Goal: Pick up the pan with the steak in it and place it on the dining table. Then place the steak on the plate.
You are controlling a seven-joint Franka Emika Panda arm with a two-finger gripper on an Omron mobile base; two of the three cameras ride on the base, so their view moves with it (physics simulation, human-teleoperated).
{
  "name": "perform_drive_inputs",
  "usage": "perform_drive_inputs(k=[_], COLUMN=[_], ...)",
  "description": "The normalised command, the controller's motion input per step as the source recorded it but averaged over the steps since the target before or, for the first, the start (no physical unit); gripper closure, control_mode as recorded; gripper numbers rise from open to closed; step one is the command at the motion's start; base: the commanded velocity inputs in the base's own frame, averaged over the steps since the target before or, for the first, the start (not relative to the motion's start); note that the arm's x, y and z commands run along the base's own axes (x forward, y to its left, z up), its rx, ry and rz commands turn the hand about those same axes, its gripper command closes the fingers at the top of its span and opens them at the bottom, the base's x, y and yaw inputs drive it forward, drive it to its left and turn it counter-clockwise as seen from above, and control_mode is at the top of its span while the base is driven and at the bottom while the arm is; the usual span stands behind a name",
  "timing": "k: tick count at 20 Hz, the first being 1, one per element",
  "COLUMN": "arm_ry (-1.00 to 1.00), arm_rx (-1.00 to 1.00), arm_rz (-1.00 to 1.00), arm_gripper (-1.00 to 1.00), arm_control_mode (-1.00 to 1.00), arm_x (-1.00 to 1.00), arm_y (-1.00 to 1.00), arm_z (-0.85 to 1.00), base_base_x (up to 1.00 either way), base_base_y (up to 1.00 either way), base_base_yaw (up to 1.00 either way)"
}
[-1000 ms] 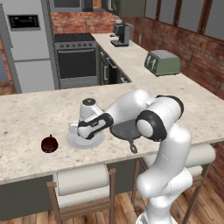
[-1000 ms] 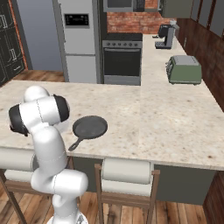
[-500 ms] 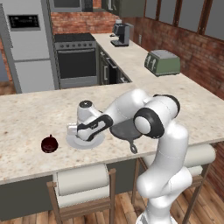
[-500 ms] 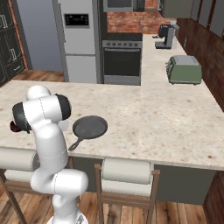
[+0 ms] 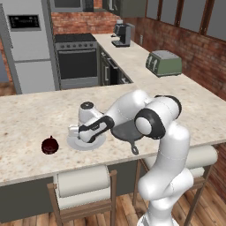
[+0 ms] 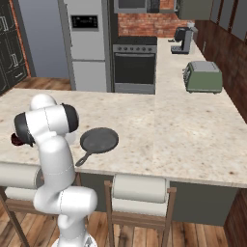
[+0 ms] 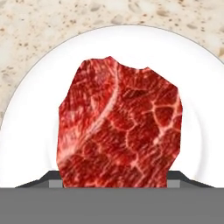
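Left base view: gripper (image 5: 84,133) has sunk lower over plate (image 5: 86,142), still clasping steak (image 7: 119,127); pan (image 6: 99,140) beside.

One pan (image 5: 126,131), plate (image 5: 77,142), steak (image 7: 118,127); perhaps two stools (image 6: 140,189).

Glossy white rounded arm (image 5: 170,145) segments with dark grey joints

The steak (image 7: 120,127) is covering the middle of the plate (image 7: 131,43) in the hand view, and the fingertips are showing on either side of its near end. The plate's rim is running off both side edges. In the left base view the hand is hiding most of the plate (image 5: 75,143) beneath it.
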Motion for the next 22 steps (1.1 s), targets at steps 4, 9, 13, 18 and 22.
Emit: perform_drive_inputs(k=[4,9,13,18,22], arm_ry=[0.0,0.0,0.0,0.0,0.0], arm_rx=[0.0,0.0,0.0,0.0,0.0], arm_rz=[0.0,0.0,0.0,0.0,-0.01], arm_gripper=[1.0,-1.0,-1.0,-1.0,-1.0], arm_control_mode=[-1.0,-1.0,-1.0,-1.0,-1.0], arm_x=[0.0,0.0,0.0,0.0,-0.01], arm_y=[-0.07,0.0,0.0,0.0,-0.03], arm_z=[-0.07,0.0,0.01,0.06,0.11], base_base_x=[0.0,0.0,0.0,0.0,0.0], base_base_y=[0.0,0.0,0.0,0.0,0.0], base_base_yaw=[0.0,0.0,0.0,0.0,0.0])
